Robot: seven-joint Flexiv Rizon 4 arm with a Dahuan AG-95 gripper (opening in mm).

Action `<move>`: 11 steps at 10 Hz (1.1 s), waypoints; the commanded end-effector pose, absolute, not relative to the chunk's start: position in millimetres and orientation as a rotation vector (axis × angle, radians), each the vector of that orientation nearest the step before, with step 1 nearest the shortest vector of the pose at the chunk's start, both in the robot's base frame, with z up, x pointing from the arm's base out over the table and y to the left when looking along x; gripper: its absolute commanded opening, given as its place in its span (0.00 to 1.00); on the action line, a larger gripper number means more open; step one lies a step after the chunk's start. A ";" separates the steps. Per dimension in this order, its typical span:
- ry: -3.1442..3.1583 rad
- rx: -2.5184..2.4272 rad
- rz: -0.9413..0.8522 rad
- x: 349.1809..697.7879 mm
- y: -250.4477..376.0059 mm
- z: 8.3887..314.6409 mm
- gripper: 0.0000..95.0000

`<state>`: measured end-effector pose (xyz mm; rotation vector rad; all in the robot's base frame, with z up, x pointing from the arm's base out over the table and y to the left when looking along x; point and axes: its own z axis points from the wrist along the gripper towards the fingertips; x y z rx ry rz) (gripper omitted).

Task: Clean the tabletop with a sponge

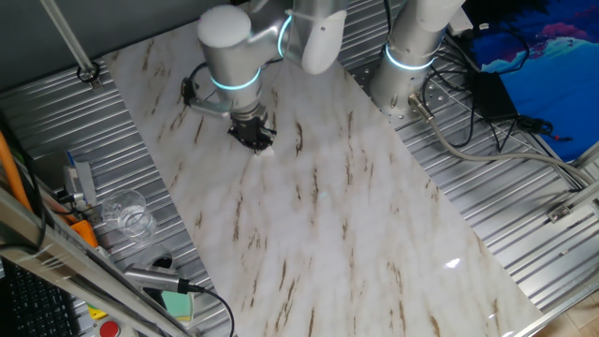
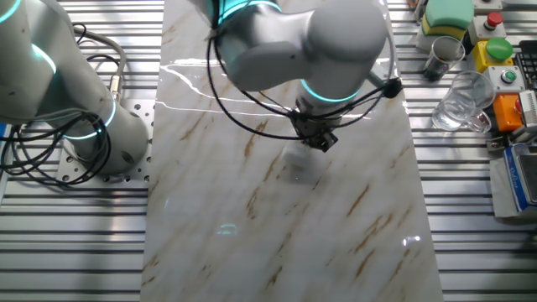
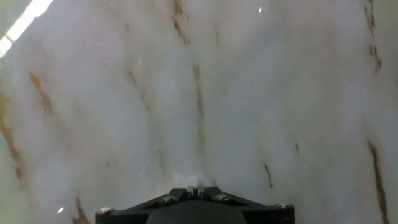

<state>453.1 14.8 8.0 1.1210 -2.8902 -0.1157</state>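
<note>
My end effector (image 1: 254,137) is down low over the marble surface (image 1: 356,234), toward the end nearest my base (image 1: 412,56); in one fixed view a small white bit shows right at the fingertips, which I read as the sponge (image 1: 265,148); in the other fixed view the end effector (image 2: 317,137) sits over the middle of the surface (image 2: 252,243) width, and below it there is a white block, the sponge; hand view shows the black finger housing at the bottom edge with a small white lumpy tip of the sponge (image 3: 194,181) poking out just above it, end effector (image 3: 194,190) closed narrow around that sponge as far as I can see; whether the sponge touches the surface (image 3: 280,93) I cannot tell; the marble around it is glossy white with brown streaks, light glare at the far end; off to the side on the ribbed metal bench (image 1: 524,206): a clear glass mug (image 2: 460,105), a metal cup (image 2: 443,55), a pale green block (image 2: 447,14), an orange box (image 2: 509,111), red and green buttons on yellow housings (image 2: 495,50); grey cables (image 2: 50,159) are looped by the base.
</note>
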 end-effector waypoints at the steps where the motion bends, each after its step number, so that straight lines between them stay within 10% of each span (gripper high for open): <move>1: -2.822 1.138 0.000 456.5 19.1 0.6 0.00; 11: -2.874 1.114 0.002 476.0 54.2 -1.2 0.00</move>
